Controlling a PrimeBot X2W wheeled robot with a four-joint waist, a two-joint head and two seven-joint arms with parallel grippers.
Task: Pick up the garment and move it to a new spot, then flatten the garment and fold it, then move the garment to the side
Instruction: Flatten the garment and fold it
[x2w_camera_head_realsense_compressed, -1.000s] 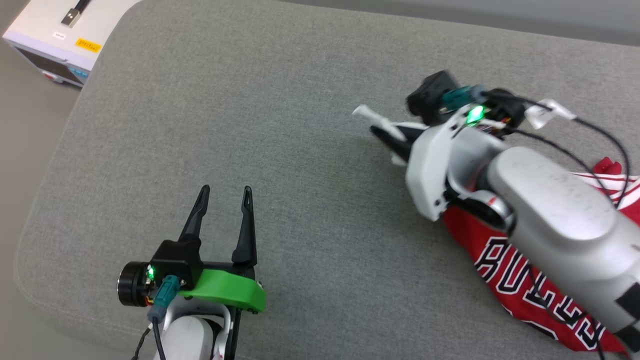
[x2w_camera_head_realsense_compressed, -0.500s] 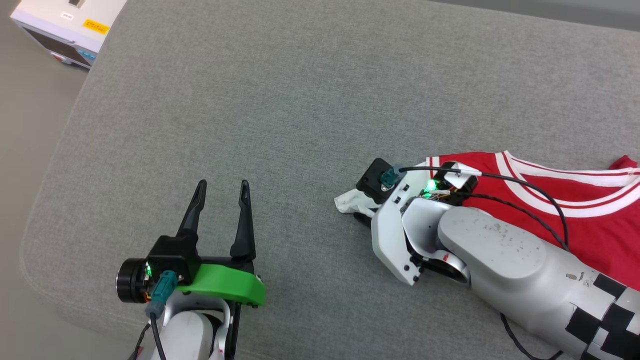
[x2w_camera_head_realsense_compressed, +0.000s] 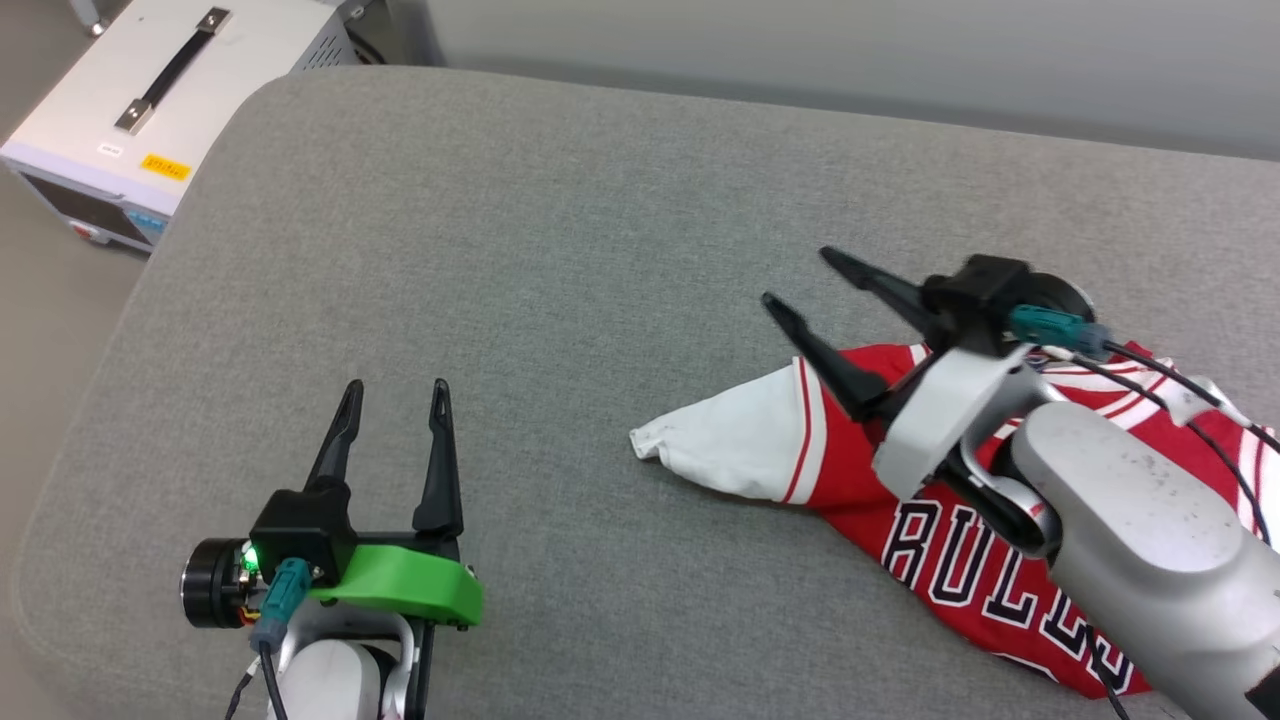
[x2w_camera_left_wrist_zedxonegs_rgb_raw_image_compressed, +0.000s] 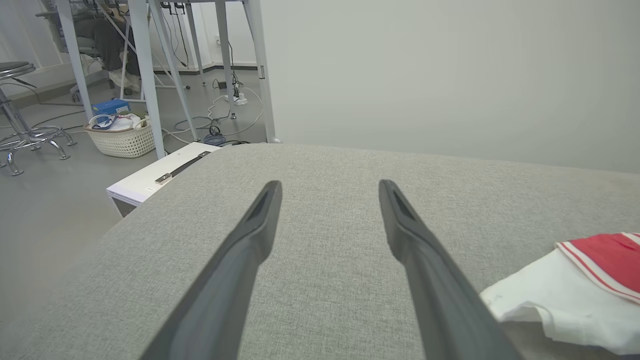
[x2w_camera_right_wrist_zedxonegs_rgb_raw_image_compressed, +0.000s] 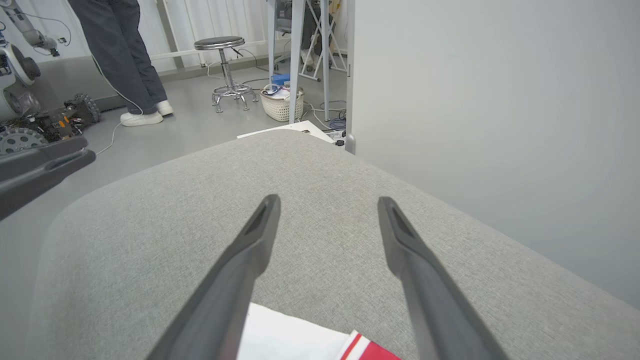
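The right end effector (x2w_camera_head_realsense_compressed: 799, 278) is hovering wide open and empty over the rumpled garment (x2w_camera_head_realsense_compressed: 880, 510) on the cushion (x2w_camera_head_realsense_compressed: 560, 250); flattening is likely coming next, needing corner grips.

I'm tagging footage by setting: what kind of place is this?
Probably a robotics lab or workshop: a metal stool, loose cables on the floor, and a white equipment case beside the grey cushion.
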